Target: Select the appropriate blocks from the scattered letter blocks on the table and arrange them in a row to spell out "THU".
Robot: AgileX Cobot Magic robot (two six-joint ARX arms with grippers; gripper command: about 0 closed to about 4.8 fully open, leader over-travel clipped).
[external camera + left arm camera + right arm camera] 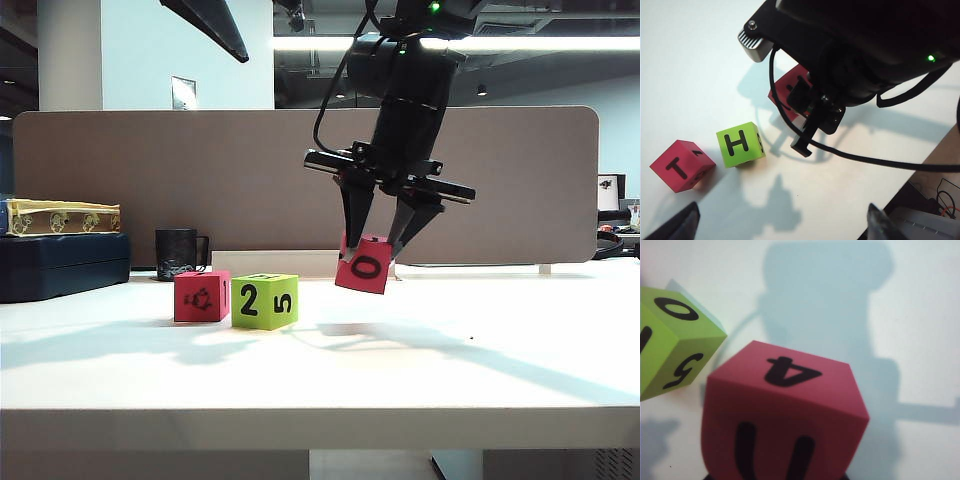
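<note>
— Right gripper (381, 243) is up off the table (480, 350), pointing down, and it's got a red block (364, 264) pinched between its fingers. The jaws are closed partway, snug on the block's sides.

— Is the block touching the table?

— No, it hangs tilted in the air, clear of the surface, a shadow under it. From the front I read a "0" on its face; the right wrist camera shows the same block (782, 415) with a "4" and a "U" on other faces.

— And the other two?

— Sitting side by side on the table, to the left of the held one as I look. A red cube (201, 296) with a little animal drawing, and just beside it the green cube (264, 300) showing "2" and "5". (From above, the left wrist camera reads "T" on the red one (682, 165) and "H" on the green one (739, 144).)

— Left gripper?

— High up, well away from the blocks, looking down on them. Its fingertips (675, 225) sit spread wide, nothing between them.

— How near is the held block to the row?

— Near the green cube's right side, but above the table and apart from it.
</note>
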